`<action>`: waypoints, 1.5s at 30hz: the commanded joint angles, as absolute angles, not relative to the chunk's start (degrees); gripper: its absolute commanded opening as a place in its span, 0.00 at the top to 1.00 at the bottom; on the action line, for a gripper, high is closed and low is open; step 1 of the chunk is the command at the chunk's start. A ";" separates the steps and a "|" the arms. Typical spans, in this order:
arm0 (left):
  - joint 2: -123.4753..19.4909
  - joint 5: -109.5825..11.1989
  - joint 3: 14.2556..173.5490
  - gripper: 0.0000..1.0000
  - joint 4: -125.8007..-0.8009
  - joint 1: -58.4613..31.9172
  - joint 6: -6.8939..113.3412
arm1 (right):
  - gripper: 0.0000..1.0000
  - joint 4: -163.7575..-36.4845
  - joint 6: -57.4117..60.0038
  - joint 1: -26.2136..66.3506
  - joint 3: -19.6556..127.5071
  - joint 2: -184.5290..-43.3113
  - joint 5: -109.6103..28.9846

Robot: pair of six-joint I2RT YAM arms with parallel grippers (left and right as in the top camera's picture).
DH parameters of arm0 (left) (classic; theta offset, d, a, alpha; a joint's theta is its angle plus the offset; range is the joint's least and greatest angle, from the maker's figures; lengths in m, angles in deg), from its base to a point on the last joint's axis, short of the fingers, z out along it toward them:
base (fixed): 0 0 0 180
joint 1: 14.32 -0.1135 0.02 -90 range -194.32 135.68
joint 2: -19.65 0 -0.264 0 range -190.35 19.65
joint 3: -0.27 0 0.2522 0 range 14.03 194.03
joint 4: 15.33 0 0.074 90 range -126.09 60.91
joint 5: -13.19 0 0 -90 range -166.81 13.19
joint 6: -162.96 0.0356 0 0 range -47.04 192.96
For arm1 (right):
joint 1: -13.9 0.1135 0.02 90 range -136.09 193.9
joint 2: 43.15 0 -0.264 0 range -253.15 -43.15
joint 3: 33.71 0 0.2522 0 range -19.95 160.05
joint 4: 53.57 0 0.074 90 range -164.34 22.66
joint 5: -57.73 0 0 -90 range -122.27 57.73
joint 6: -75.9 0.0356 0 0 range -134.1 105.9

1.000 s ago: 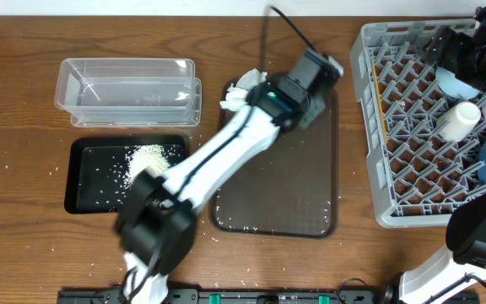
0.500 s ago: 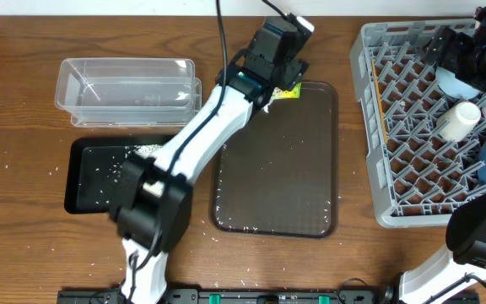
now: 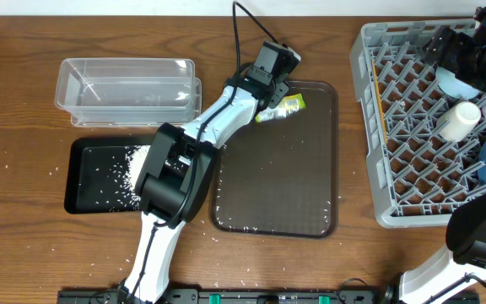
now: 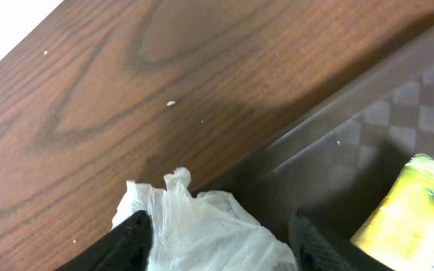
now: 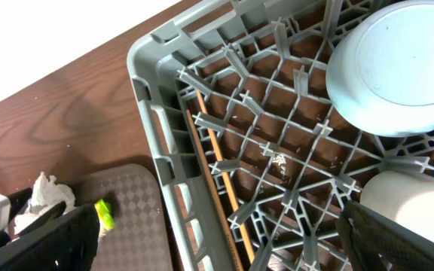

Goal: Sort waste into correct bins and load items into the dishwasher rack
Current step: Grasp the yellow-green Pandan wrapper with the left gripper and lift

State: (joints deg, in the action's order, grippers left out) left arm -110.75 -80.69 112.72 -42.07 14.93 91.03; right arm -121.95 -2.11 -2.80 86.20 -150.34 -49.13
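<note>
Crumpled napkin (image 4: 194, 226) at tray (image 3: 302, 194) far-left corner, hidden overhead under left gripper (image 4: 221, 235), straddled by half-spread jaws, grip unclear, lower part cut off; wrapper (image 3: 283, 107) just beside; right gripper (image 5: 217, 226) spread wide, empty, over rack (image 5: 157, 128).

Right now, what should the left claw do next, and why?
Probably squeeze shut on the napkin. The left gripper straddles it with its jaws apart, one on each side, and the napkin fills most of the gap, right at the corner of the tray. It doesn't look pinched yet, so lifting now might leave it behind.
</note>
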 commanded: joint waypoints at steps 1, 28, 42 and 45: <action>-110.65 -81.34 112.61 0.41 -43.99 15.15 91.33 | 0.01 -122.01 -1.48 -2.96 87.14 -149.65 -48.98; -97.18 -63.99 110.78 0.28 -66.81 20.84 85.04 | 0.01 -122.01 -1.48 -2.96 87.14 -149.65 -48.98; -108.00 -79.00 110.78 0.25 -56.25 20.75 94.37 | 0.01 -122.01 -1.48 -2.96 87.14 -149.65 -48.98; -108.59 -78.96 110.78 0.25 -55.57 20.75 94.35 | 0.01 -122.01 -1.46 -2.96 87.14 -149.65 -48.98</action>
State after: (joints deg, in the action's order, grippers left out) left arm -107.39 -76.93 110.56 -55.79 21.03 93.21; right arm -121.95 -2.11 -2.80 86.20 -150.34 -49.11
